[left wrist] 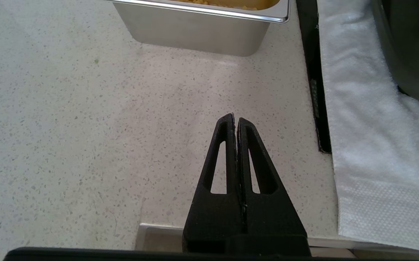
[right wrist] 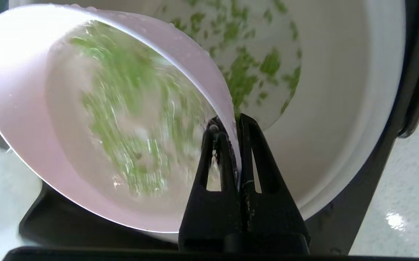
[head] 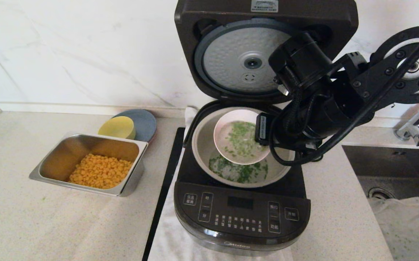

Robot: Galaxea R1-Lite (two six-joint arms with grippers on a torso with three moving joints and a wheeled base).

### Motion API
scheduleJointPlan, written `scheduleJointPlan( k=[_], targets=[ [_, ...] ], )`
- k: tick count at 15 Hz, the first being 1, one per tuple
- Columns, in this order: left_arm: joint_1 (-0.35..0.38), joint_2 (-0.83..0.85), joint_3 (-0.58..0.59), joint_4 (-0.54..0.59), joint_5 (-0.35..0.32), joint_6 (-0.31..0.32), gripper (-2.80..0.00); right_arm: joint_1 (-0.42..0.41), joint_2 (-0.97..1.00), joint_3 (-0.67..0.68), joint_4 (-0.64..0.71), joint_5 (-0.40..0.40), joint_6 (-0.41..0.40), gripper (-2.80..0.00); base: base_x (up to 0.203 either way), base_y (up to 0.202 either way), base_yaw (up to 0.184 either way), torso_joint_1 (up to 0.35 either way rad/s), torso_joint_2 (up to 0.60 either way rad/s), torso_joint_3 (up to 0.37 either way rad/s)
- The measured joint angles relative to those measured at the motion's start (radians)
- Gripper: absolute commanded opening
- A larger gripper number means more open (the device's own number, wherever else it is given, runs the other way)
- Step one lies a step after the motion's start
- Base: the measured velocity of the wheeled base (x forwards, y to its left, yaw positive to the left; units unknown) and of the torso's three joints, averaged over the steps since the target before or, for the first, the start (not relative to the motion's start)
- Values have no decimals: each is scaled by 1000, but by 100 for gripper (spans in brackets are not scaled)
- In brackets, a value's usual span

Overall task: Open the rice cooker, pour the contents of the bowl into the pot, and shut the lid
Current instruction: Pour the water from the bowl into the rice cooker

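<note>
The black rice cooker [head: 242,214] stands with its lid [head: 238,61] swung up, silver underside facing me. Over the grey-beige pot [head: 201,145] the pale pink bowl [head: 227,121] is held tilted. Wet chopped green herbs [head: 244,139] cling inside it, and more greens [head: 245,174] lie in water on the pot's bottom. My right gripper [right wrist: 231,121] is shut on the bowl's rim [right wrist: 21,101], above the pot's inner wall [right wrist: 358,90]. My left gripper [left wrist: 235,117] is shut on nothing, low over the speckled counter near the steel tray.
A steel tray [head: 50,159] of yellow corn sits left of the cooker, with a yellow bowl [head: 117,127] on a blue-grey plate [head: 146,121] behind it. A white towel [head: 169,235] lies under the cooker. Sink [head: 394,170] and faucet [head: 416,130] are at the right.
</note>
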Motion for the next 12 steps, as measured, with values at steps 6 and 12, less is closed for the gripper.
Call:
scheduleJointPlan(
  k=[6, 12],
  targets=[
    [0, 0, 0, 0, 1, 0, -280, 40, 25, 1, -26, -198, -10, -280, 0, 0, 0, 0, 0, 0],
    [0, 0, 0, 0, 1, 0, -280, 143, 39, 43, -103, -457, -133, -280, 0, 0, 0, 0, 0, 0]
  ],
)
